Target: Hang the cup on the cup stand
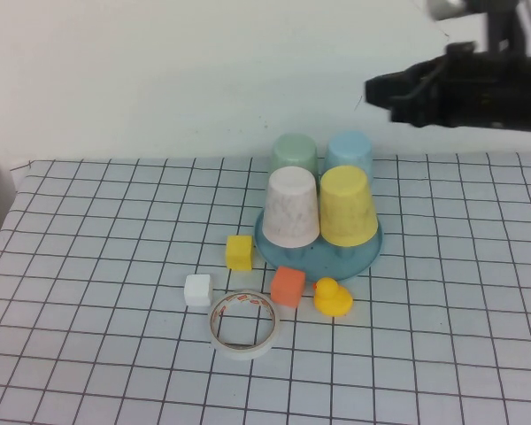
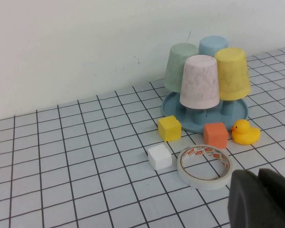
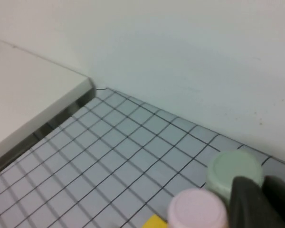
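On the cup stand [image 1: 319, 257] the yellow cup [image 1: 347, 205] sits upside down over a peg, so it looks hung already. The right gripper [image 1: 382, 91] hovers high above it, empty, jaws narrow. The left gripper [image 2: 261, 199] is held high near the tape roll [image 2: 204, 166]; its opening cannot be told.

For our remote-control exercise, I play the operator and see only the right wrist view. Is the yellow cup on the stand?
Observer: Yes. The yellow cup sits upside down on the stand, beside the pinkish cup.
Operator: Where is my right gripper over the table?
Observer: The right gripper hangs high, beyond the cups and toward the robot's right, touching nothing.
Operator: And the left gripper?
Observer: The left gripper is held high near the table's front, close to a tape roll. The high view does not show it.
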{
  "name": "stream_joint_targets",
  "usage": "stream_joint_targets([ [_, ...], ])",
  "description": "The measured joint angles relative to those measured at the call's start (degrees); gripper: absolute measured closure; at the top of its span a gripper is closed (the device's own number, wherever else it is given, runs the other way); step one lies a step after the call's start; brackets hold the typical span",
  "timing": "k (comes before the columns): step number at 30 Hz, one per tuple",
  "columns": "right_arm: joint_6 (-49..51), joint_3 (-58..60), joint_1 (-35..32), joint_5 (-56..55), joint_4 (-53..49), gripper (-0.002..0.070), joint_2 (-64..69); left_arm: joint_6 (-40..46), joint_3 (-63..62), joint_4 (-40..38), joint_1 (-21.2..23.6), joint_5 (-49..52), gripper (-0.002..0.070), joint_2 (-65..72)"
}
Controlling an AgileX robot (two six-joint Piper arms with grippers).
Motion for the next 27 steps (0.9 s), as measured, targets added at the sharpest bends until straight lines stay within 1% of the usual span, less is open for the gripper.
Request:
stream_joint_targets([
  [2,1.2,3.1,-0.7,1.4,-1.6,0.0643,-5.0,0.0,0.0,0.0,0.0,0.0,0.0669,0.0],
  [5,1.1,9.8,-0.9,0.6,-2.4,0.0663,-13.0,0.1,0.0,0.0,0.0,0.1,0.0669,0.0],
  [9,-1.2,19.4,-0.9,-2.2,-2.6,0.0668,-25.7,0.2,0.0,0.0,0.0,0.2,0.0669,0.0],
  [10,-2.3,24.7,-0.9,-3.4,-2.7,0.0668,-32.6,0.2,0.0,0.0,0.0,0.2,0.0669,0.0],
  [13,-3.2,32.0,-0.9,-3.9,-2.7,0.0669,-42.3,0.2,0.0,0.0,0.0,0.2,0.0669,0.0],
  [20,-3.4,45.6,-0.9,-3.9,-2.7,0.067,-64.3,0.2,0.0,0.0,0.0,0.2,0.0669,0.0],
  [24,-3.5,50.9,-0.9,-4.2,-2.7,0.067,-76.3,0.2,0.0,0.0,0.0,0.2,0.0669,0.0],
  [27,-3.8,55.1,-0.9,-7.0,-3.0,0.0672,-83.6,0.2,0.0,0.0,0.0,0.2,0.0669,0.0],
])
